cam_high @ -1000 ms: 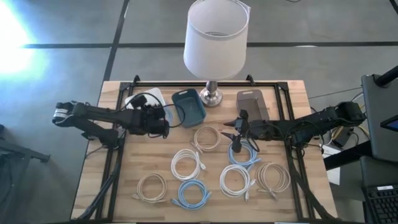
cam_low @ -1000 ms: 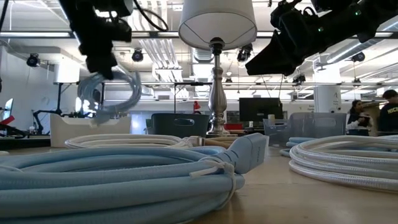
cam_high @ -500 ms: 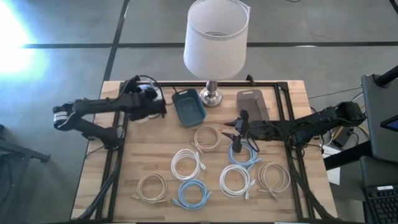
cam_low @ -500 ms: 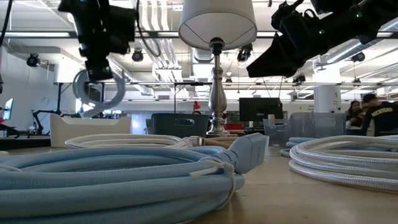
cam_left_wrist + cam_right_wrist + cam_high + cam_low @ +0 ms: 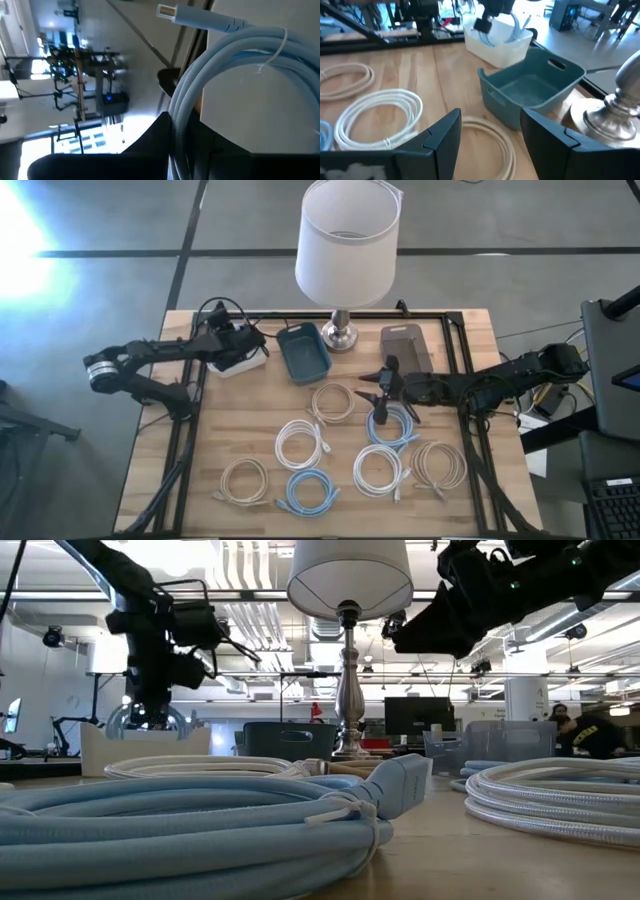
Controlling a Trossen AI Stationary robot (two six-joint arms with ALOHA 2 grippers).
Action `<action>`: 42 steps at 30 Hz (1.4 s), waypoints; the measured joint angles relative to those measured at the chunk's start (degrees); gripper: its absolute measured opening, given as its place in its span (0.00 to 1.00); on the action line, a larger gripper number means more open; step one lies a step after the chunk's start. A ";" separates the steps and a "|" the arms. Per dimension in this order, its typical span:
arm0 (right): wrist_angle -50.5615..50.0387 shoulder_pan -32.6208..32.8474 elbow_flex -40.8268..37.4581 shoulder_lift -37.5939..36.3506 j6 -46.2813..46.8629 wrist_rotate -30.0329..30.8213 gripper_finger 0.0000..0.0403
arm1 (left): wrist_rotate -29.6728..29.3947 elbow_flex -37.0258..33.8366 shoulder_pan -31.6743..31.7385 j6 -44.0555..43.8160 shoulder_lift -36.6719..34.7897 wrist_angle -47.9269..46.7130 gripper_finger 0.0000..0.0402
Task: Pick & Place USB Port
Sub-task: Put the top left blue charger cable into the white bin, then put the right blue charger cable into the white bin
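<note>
My left gripper [image 5: 236, 343] is shut on a coiled light blue USB cable [image 5: 240, 75] over the white bin [image 5: 246, 364] at the table's far left. In the low view the coil [image 5: 150, 718] hangs from the gripper [image 5: 150, 690], and its lower part is behind the bin's wall [image 5: 145, 748]. The cable's plug [image 5: 172, 12] sticks out free. My right gripper [image 5: 378, 390] is open and empty above the coils at mid-table, and its fingers also show in the right wrist view [image 5: 490, 135]. My left gripper pinches several strands of the coil [image 5: 176, 125] between its two fingers, which point mostly sideways and slightly down, across the strands. The coil hangs below the fingers. Its lower part reaches down into the white bin; whether it rests on the bin's floor is hidden.
A teal bin [image 5: 303, 350], a lamp [image 5: 345, 250] and a grey bin [image 5: 405, 345] stand along the far edge. Several white, beige and light blue cable coils lie mid-table and near, among them a white one [image 5: 333, 402] and a blue one [image 5: 392, 425].
My left gripper has carried the blue coil from beside the teal bin toward the table's far left, over the white bin, and has gone down. The coil, which hung high above the bin, now dips into it.
</note>
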 joint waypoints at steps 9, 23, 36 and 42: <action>1.62 0.00 0.00 0.00 2.68 -0.16 0.50 | -3.38 -1.47 0.32 5.21 0.00 5.50 0.24; -3.57 0.02 0.00 0.00 13.62 -10.38 0.50 | 3.82 0.33 0.09 -3.16 -0.02 -0.71 0.51; -26.29 0.71 0.19 0.00 43.69 -7.13 0.50 | 8.80 7.45 -3.90 -9.25 -0.04 -4.91 0.51; -27.80 3.70 0.17 0.00 49.05 -7.25 0.50 | 30.49 10.86 -7.20 -15.75 -0.07 -3.78 0.51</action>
